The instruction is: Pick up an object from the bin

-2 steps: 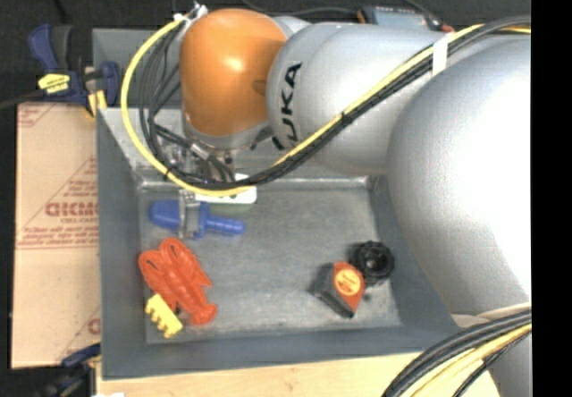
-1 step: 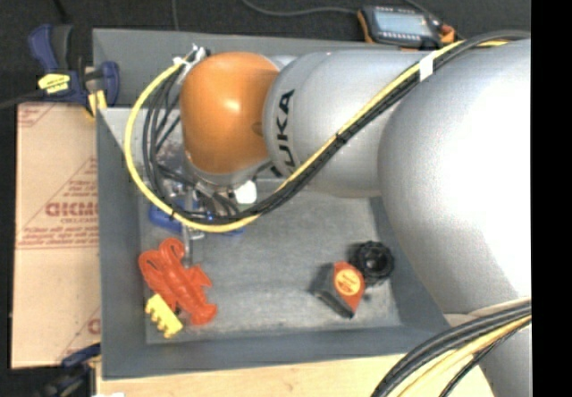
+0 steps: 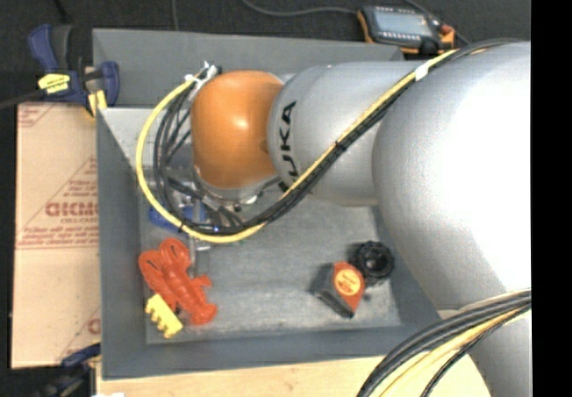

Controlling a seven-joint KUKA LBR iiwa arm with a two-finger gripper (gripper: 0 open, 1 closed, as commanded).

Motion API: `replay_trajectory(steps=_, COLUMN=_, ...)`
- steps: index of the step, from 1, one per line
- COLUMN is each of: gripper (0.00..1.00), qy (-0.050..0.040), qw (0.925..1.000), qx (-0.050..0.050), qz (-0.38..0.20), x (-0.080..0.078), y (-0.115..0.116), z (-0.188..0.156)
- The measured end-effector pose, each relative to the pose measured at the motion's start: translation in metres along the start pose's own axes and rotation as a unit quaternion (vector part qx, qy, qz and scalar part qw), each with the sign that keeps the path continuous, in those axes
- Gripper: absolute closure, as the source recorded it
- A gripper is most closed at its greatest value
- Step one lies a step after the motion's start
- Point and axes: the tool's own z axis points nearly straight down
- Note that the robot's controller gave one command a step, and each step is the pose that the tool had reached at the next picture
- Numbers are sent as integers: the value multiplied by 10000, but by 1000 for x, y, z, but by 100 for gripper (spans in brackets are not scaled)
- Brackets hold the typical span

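Observation:
My gripper hangs low in the bin's left half, mostly hidden under the arm's orange cover and cables. Just below it lies a red-orange plastic toy shaped like a lobster, and the gripper's tip is at the toy's upper end. A small yellow comb-like piece touches the toy's lower left. A blue thing peeks out from behind the cables at the gripper's left; its shape is hidden.
A black and orange tape measure lies near the front wall at the right, with a black round knob-like thing beside it. The big silver arm covers the bin's right and back. Bare floor lies between the toy and the tape measure.

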Motion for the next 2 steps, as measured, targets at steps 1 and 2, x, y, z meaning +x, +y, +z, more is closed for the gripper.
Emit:
replay_trajectory(steps=1, gripper=0, qy=-13, qw=9986, qx=13, qz=-529, x=2, y=18, z=36)
replay_trajectory(steps=2, gripper=100, qy=0, qw=9998, qx=-3, qz=-211, x=24, y=13, z=52)
